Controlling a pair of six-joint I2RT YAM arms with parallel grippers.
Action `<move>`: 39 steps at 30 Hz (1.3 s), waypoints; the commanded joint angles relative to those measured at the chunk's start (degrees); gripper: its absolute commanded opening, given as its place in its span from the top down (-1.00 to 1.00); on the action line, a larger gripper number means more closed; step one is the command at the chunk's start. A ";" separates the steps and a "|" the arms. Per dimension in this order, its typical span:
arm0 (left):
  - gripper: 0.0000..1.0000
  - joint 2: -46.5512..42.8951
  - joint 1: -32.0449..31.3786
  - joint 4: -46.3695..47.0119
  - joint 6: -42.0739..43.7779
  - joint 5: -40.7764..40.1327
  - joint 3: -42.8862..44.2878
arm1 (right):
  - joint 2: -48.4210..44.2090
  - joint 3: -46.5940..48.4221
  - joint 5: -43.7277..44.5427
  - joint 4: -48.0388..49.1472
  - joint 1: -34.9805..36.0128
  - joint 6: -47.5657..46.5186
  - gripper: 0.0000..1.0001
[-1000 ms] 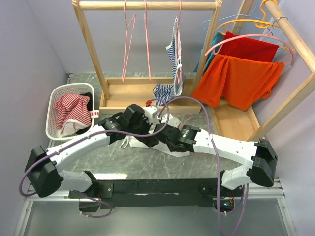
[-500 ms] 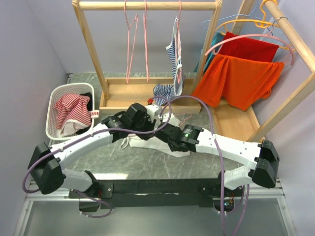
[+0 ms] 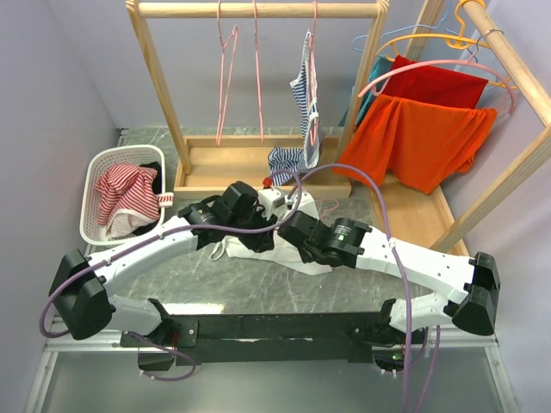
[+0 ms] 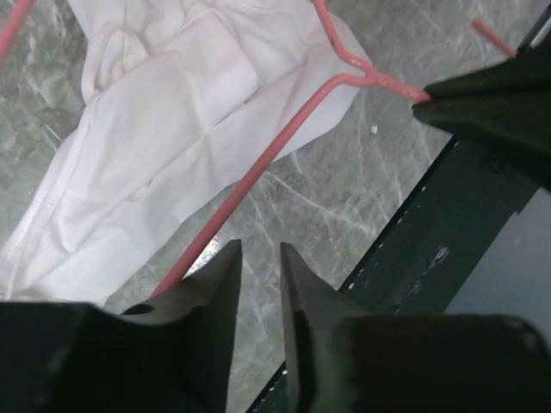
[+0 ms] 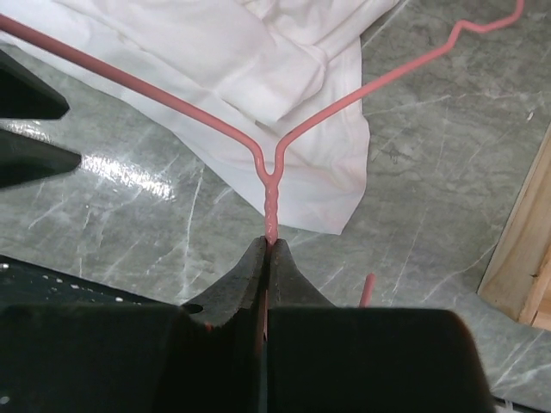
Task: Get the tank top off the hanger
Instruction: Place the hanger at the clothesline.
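Note:
The white tank top [image 4: 172, 129] lies crumpled on the marble table, with the pink wire hanger [image 4: 284, 142] held above it. My right gripper [image 5: 269, 243] is shut on the hanger's twisted neck [image 5: 270, 202], just off the cloth's edge [image 5: 258, 77]. Both hanger arms spread away over the fabric. My left gripper [image 4: 260, 248] hovers low over bare table beside one hanger arm, its jaws a little apart with nothing between them. From above, both grippers meet over the tank top [image 3: 250, 254] at mid-table.
A white basket [image 3: 93, 225] of striped clothes stands at the left. Behind is a wooden rack [image 3: 258, 10] with empty pink hangers [image 3: 225, 69] and a striped garment [image 3: 303, 95]. Orange and red garments [image 3: 422, 138] hang on the right rack. The rack's wooden base [image 5: 525, 267] lies close on the right.
My left gripper's jaws closed from wide and now stand slightly apart, empty. The right arm has risen slightly, still gripping the hanger's neck.

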 commanded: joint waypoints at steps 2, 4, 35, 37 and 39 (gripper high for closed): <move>0.12 -1.18 -0.44 0.43 0.85 0.95 3.36 | -1.27 3.03 0.55 -0.22 -0.21 0.59 1.00; -0.15 -2.06 -0.44 1.48 -0.02 -0.99 3.71 | -1.00 2.86 0.72 -0.22 -0.29 0.67 1.00; 0.73 2.33 -0.44 16.78 -29.65 -15.93 2.04 | -3.29 1.19 -4.54 4.43 -0.03 2.08 1.00; 0.63 1.72 -0.35 17.13 -29.91 -16.11 1.87 | -3.20 0.84 -4.55 4.61 -0.03 2.34 1.00; 0.11 0.31 -0.44 17.83 -30.79 -16.46 1.26 | -2.59 0.75 -3.94 4.35 0.06 2.52 1.00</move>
